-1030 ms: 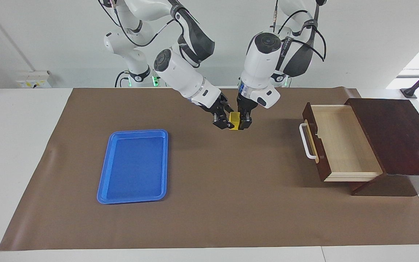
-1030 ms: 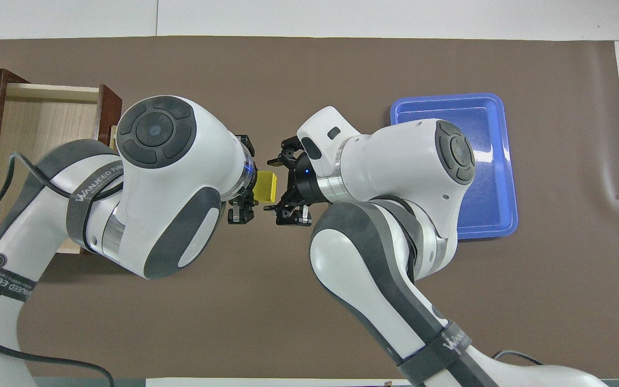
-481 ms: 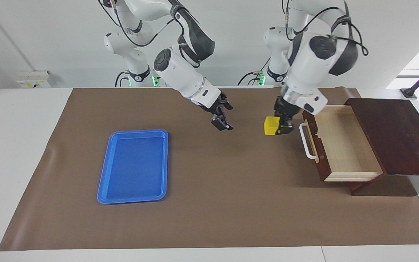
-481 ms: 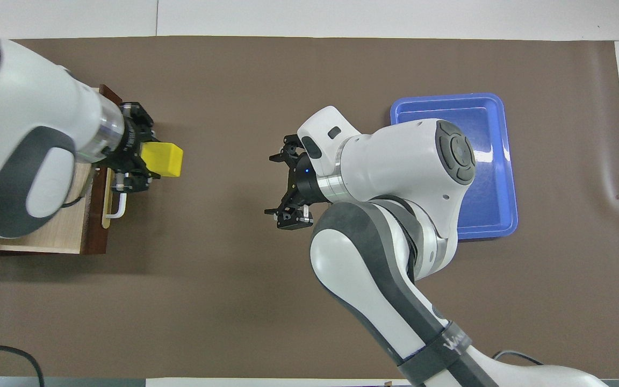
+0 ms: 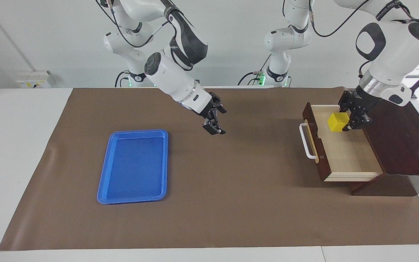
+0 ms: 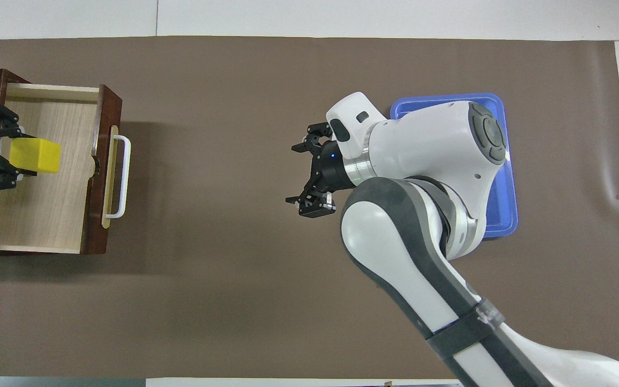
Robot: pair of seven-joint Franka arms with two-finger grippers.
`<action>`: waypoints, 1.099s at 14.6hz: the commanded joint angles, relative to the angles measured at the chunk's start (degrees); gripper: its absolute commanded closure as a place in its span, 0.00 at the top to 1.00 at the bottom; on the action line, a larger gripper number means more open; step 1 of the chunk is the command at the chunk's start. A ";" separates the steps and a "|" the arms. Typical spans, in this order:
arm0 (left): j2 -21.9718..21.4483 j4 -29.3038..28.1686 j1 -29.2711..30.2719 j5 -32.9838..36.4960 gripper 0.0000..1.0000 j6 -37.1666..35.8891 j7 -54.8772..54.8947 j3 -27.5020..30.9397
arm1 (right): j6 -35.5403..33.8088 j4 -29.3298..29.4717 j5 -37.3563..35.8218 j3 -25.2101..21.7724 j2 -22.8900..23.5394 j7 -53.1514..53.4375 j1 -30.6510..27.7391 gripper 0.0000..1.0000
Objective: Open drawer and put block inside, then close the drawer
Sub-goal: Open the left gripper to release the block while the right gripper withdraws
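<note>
The drawer [image 5: 347, 154] stands pulled open from the slanted dark wooden cabinet [image 5: 398, 134] at the left arm's end of the table, its white handle [image 5: 307, 142] toward the table's middle. My left gripper [image 5: 348, 123] is shut on the yellow block [image 5: 336, 121] and holds it over the drawer's pale interior, above its floor. In the overhead view the block [image 6: 38, 156] hangs over the drawer [image 6: 41, 209], with the left gripper [image 6: 23, 154] around it. My right gripper [image 5: 215, 123] is open and empty in the air over the middle of the mat; it also shows in the overhead view [image 6: 294, 173].
A blue tray [image 5: 133, 165] lies empty on the brown mat toward the right arm's end of the table; in the overhead view the right arm covers part of the tray [image 6: 504, 212]. The brown mat [image 5: 231, 189] covers most of the table.
My left gripper took the block from the handover point at mid-table and carried it over the open drawer. My right gripper let go, opened and drew back slightly toward the tray.
</note>
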 commanded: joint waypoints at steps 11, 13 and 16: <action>-0.42 -15.22 2.63 2.78 0.96 15.16 0.01 -0.84 | -16.12 0.95 -17.63 -0.13 -7.50 7.53 -20.32 1.00; 0.54 -11.46 1.58 2.88 1.00 10.97 -0.61 -1.02 | -17.79 0.95 -21.66 -0.13 -9.87 12.26 -21.82 1.00; 5.54 1.35 -3.59 2.79 1.00 -0.63 -8.92 -1.28 | -21.74 1.12 -26.32 -0.22 -12.86 22.46 -23.05 1.00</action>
